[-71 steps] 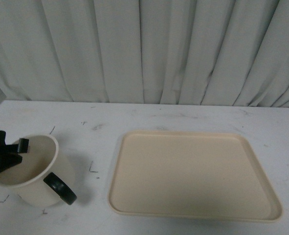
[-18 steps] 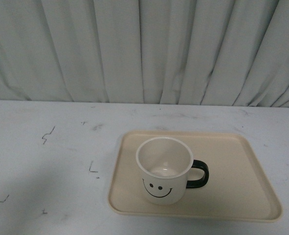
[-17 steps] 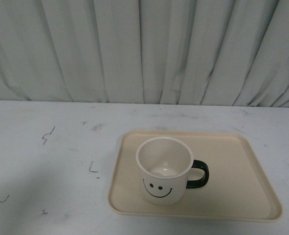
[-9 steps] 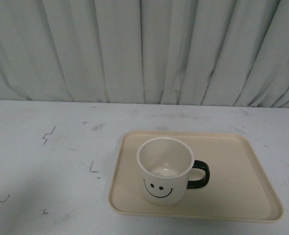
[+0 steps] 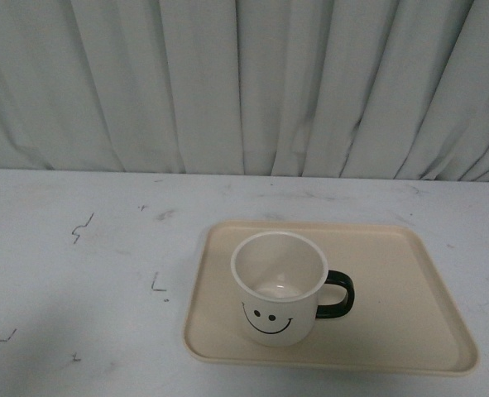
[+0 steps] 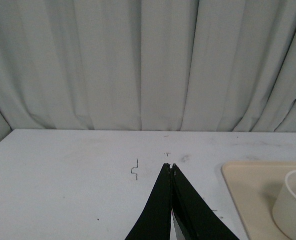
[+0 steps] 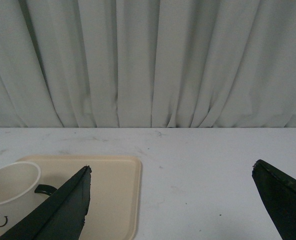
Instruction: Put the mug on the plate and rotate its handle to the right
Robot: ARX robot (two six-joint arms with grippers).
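1. The left gripper (image 6: 171,166) has its two black fingers pressed together to a point and holds nothing. It hangs over the bare table (image 5: 79,273), well apart from the mug (image 5: 277,289).
2. The right gripper (image 7: 171,169) is spread wide and is also empty. In its wrist view the mug is seen past one finger, not between the two.
3. The mug stands upright on the plate (image 5: 393,306), in the near left part and close to the front rim. The handle (image 5: 341,296) points to the right and the black smiley face (image 5: 267,318) looks toward the robot. I judge that both parts of the task are done.
4. The mug is empty, so I expect it to be rather light. It looks stiff and hard, maybe enamel or ceramic; I cannot tell which. It could chip if it is knocked.
5. Its wall is smooth and glossy, so it may slip in a side grip. A better hold, I think, is on the rim, one finger inside and one outside, on the side away from the handle. The loop of the handle is small and shiny.
6. The mug is a cream-white cylinder with a thin rounded lip. The plate is flat, beige and matte, a rectangle with rounded corners and a low rim.
7. The table is pale, with some small dark marks. Behind it hangs a pleated grey-white curtain (image 5: 244,83).
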